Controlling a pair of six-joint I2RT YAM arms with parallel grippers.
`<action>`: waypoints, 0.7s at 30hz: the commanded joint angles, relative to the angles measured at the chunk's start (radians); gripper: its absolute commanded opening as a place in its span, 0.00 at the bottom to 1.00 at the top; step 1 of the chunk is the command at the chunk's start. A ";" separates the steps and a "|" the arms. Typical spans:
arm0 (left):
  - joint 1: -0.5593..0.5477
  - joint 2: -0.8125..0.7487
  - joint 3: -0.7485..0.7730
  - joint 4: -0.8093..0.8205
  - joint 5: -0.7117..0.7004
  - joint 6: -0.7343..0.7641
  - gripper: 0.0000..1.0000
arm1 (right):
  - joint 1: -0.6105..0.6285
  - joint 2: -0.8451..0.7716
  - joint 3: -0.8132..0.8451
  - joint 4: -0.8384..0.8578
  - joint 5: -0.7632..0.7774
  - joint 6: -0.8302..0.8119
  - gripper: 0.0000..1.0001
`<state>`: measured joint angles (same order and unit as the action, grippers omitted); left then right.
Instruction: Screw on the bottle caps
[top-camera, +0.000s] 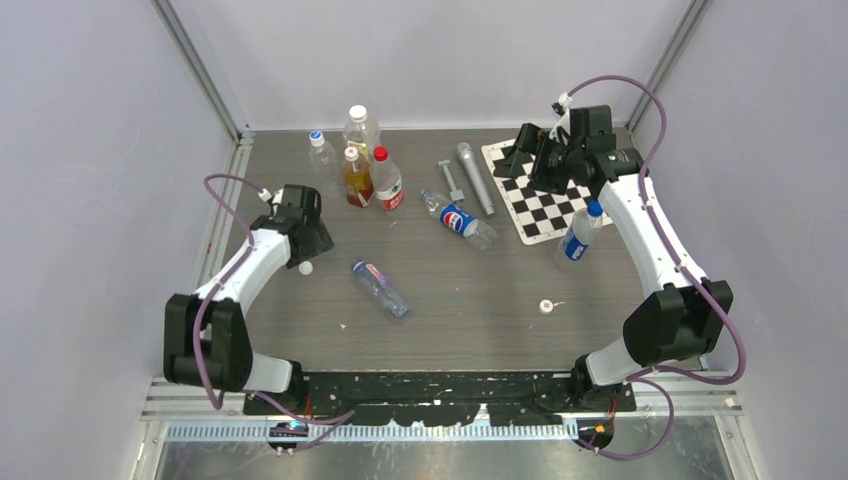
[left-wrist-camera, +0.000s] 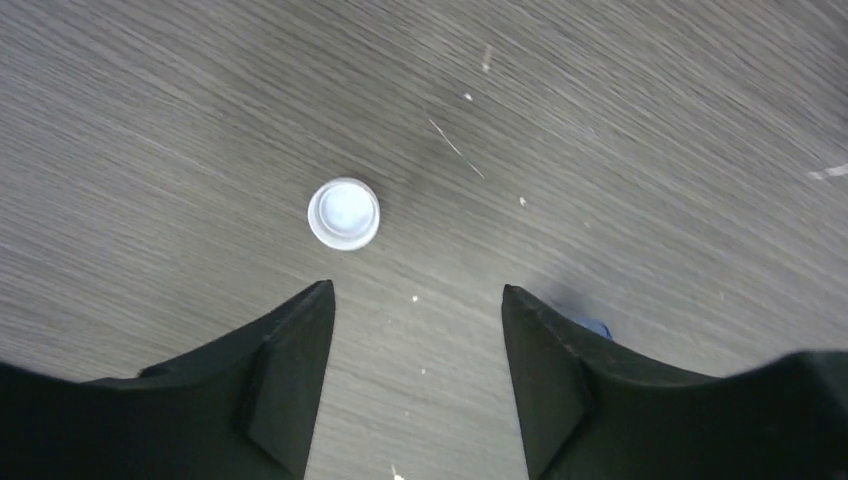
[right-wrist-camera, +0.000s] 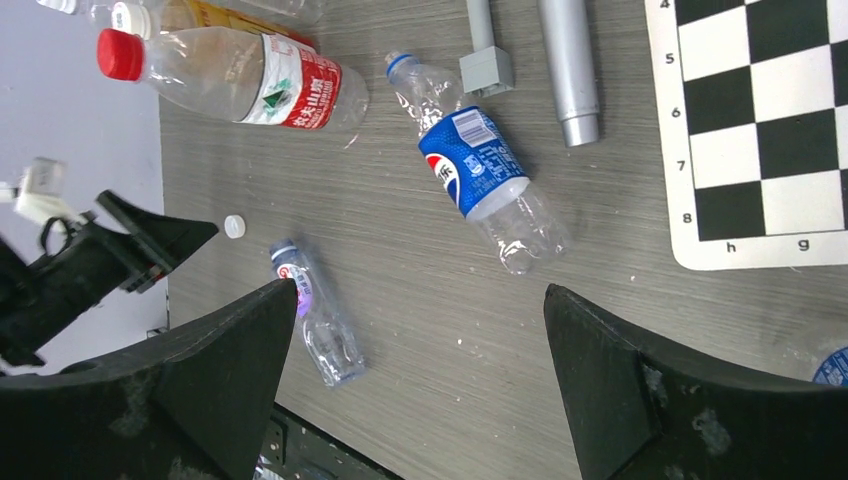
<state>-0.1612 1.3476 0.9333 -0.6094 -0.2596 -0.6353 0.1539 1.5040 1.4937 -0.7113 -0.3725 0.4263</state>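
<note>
Your left gripper (left-wrist-camera: 415, 290) has its jaws partly spread and empty. The white cap (left-wrist-camera: 344, 213) lies left of centre, beyond the fingertips, so you're probably lining up a pick. Right gripper (right-wrist-camera: 420, 288) is spread wide and empty, idling at upper right by the chessboard (top-camera: 540, 205).

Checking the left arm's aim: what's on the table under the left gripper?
A white cap lies on the table just beyond the left gripper's open fingertips, not between them. A blue object peeks from behind one finger; the rest is covered.
</note>
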 joint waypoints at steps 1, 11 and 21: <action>0.041 0.081 0.029 0.090 -0.026 -0.036 0.59 | 0.022 -0.012 0.005 0.069 -0.028 0.020 1.00; 0.099 0.265 0.064 0.142 0.005 -0.025 0.41 | 0.035 -0.022 -0.001 0.062 -0.005 0.004 1.00; 0.120 0.306 0.039 0.142 0.070 -0.050 0.18 | 0.035 -0.018 0.002 0.053 0.007 -0.013 1.00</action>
<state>-0.0498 1.6501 0.9680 -0.4965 -0.2424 -0.6567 0.1860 1.5040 1.4902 -0.6811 -0.3752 0.4259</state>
